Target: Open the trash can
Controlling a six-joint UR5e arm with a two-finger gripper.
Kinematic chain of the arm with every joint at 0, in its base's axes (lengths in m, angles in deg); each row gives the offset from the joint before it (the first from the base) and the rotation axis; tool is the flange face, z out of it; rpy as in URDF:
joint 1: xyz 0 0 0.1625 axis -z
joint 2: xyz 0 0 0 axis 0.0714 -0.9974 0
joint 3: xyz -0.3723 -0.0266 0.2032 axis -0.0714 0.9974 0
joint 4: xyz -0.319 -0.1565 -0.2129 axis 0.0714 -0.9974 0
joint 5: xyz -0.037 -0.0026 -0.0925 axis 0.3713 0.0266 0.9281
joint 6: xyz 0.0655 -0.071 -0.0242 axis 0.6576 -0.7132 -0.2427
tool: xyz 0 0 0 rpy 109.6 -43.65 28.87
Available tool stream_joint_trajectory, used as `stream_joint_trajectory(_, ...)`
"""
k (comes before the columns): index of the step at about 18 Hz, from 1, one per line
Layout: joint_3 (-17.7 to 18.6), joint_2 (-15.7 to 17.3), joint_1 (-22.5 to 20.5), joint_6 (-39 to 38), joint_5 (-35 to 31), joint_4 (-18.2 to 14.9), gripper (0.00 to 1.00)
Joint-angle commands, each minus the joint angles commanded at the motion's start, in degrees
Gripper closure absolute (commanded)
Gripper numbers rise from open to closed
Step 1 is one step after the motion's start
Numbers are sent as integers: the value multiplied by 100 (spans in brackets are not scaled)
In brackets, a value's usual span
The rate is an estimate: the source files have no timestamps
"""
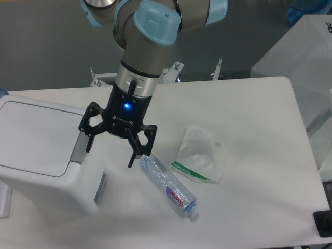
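One arm is reaching down from the top of the view, and its claw [109, 151] is hanging with its two black fingers spread wide apart, gripping nothing. A blue light is glowing on the claw's body just above the fingers. The left finger [88, 139] is sitting right at the right edge of the trash can's lid, close beside the grey push-button tab [79, 149]; whether it is touching the tab cannot be told from this view. The other finger [133, 155] is pointing down just beside the upper end of a clear plastic bottle [168, 185].

The trash can is standing at the left side of the white surface [259, 155], a boxy white bin with rounded corners, and its flat lid [36, 137] is lying shut. The bottle is lying on its side near the middle of the surface, angled from upper left to lower right, with a purple and white label showing around its middle. Just to the right of the bottle a crumpled clear plastic bag [199, 155] with a green printed strip along its lower edge is lying flat. The bag's strip is sitting close to the bottle, though contact is uncertain.
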Motion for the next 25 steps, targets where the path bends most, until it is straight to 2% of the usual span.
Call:
stream_joint_trajectory(7, 193, 0, 97, -9, -17, 9, 0)
stream_joint_trajectory(14, 185, 0, 105, -26, -9, 9, 0)
stream_joint_trajectory(20, 9, 0, 79, -35, 9, 9, 0)
stream_joint_trajectory(25, -193, -26, -298, -35, 9, 52, 0)
